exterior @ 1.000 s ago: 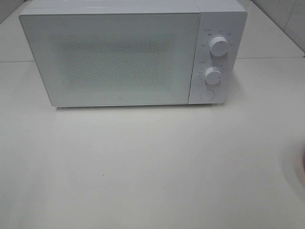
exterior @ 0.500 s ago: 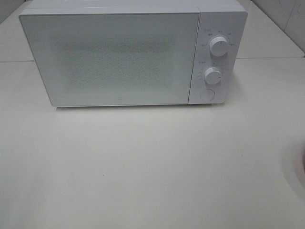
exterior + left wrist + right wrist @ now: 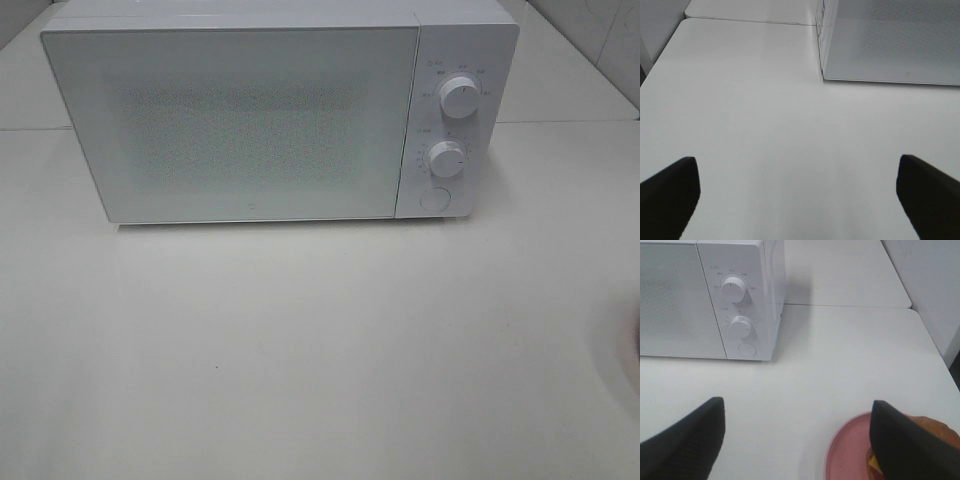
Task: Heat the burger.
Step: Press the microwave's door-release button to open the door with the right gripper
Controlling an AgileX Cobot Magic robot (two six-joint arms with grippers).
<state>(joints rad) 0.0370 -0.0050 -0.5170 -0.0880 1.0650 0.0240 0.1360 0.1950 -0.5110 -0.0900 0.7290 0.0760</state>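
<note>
Because the tall brown-bun burger (image 3: 939, 432) sits on its round pink plate (image 3: 845, 455) right by one finger of the wide-spread right tool (image 3: 796, 407), a crooked squeeze could knock it over, while the left tool (image 3: 797, 161) hangs spread over the flat white bench (image 3: 765, 100).

White microwave (image 3: 240, 120) on white table (image 3: 300, 350)

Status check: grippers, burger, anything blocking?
Left gripper open, empty. Right gripper open, near the burger, not gripping. Burger on its pink plate, outside the microwave. Microwave door shut, needs opening first.
</note>
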